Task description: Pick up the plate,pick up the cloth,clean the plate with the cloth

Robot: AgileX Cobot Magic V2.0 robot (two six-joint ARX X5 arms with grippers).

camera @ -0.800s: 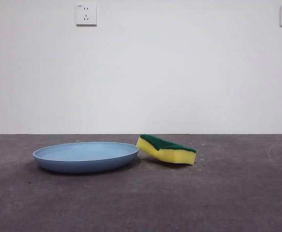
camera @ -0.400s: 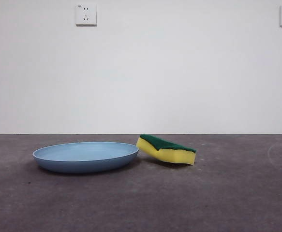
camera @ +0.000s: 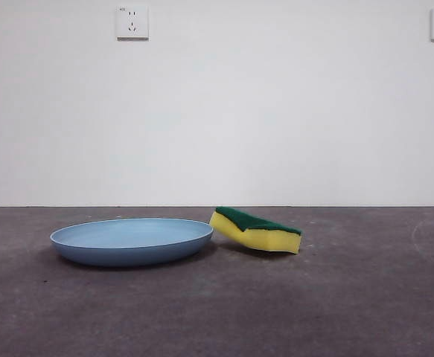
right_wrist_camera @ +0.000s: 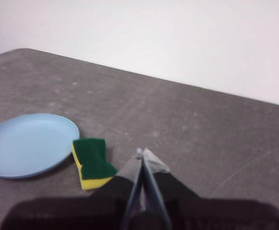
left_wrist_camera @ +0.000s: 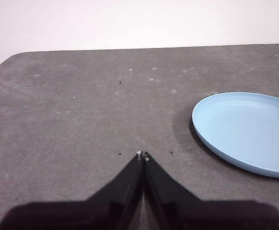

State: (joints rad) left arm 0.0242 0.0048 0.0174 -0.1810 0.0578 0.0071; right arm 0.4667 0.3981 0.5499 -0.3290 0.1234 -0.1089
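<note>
The blue plate (camera: 132, 241) lay on the gray table (camera: 350, 312), the sponge (camera: 255, 230) leaning on its rim. Both the left gripper (left_wrist_camera: 142, 155) and the right gripper (right_wrist_camera: 140, 153) were pinched closed, holding nothing, away from both things.

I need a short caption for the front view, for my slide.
Light-blue plate and yellow-green sponge side by side on the grey table.

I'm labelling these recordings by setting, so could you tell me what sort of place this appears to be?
Probably a bare indoor test bench rather than a kitchen: a dark grey table against a plain white wall with power sockets, holding only a blue plate and a sponge.
</note>
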